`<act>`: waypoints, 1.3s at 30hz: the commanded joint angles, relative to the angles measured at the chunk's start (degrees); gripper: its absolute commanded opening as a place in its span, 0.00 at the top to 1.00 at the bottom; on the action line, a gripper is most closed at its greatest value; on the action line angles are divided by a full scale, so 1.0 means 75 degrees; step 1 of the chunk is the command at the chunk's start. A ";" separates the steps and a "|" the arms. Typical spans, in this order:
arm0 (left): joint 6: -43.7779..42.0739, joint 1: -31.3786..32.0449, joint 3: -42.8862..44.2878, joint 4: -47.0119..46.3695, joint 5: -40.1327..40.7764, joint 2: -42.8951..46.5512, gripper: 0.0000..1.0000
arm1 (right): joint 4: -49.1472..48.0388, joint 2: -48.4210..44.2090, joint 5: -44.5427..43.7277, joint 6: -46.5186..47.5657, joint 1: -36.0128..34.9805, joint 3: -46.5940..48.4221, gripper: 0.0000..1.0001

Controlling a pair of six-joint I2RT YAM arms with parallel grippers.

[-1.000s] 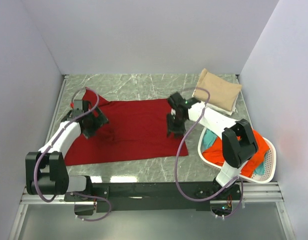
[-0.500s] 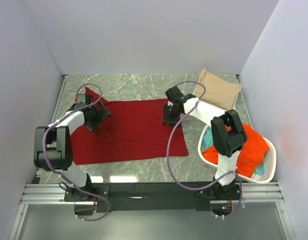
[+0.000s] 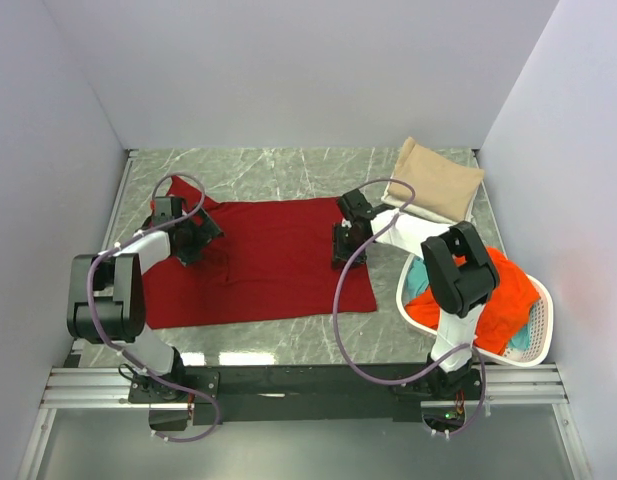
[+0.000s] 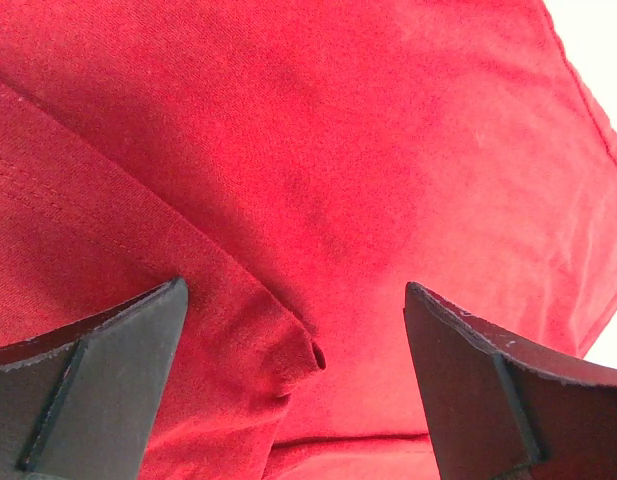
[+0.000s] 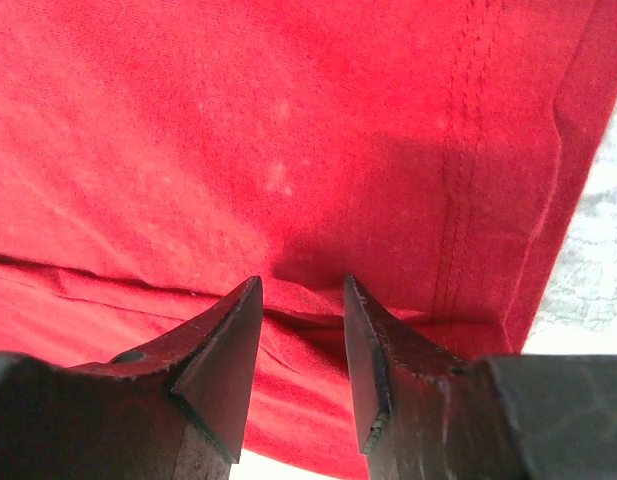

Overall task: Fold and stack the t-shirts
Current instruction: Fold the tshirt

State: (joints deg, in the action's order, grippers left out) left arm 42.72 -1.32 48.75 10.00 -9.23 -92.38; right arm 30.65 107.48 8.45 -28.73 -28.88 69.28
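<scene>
Left gripper (image 3: 193, 238) spread wide over left part of red shirt (image 3: 273, 265); right gripper (image 3: 346, 246) half-closed at right hem, cloth ridge between tips, grasp unclear.

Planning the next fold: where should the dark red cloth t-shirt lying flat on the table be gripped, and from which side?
Pinch the dark red cloth t-shirt at its stitched right edge, from above. It lies flat on the grey marble table, so only edges and wrinkles offer cloth to pinch; the right hand is there, jaws apart.
</scene>
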 commanded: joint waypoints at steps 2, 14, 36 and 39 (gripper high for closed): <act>0.0175 0.0012 -0.0722 0.0576 0.0258 -0.0140 0.02 | 0.0506 -0.0057 -0.0107 -0.0107 -0.0004 -0.0740 0.54; 0.0351 0.0083 -0.1496 0.1080 0.0270 0.0914 0.02 | 0.1197 -0.0878 -0.0165 -0.0072 -0.0110 -0.1561 0.54; -0.0375 -0.0245 0.2475 0.2252 0.0014 0.1091 0.00 | 0.1456 0.1462 -0.1113 0.1205 0.1542 0.4671 0.54; -0.0516 -0.0374 0.2921 0.2416 -0.0349 0.0729 0.01 | 0.1409 0.2154 -0.1546 0.1241 0.1578 0.5235 0.54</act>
State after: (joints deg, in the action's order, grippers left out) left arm 41.28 -3.14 66.87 26.39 -9.19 -84.95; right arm 42.70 119.92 0.95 -21.08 -16.67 104.51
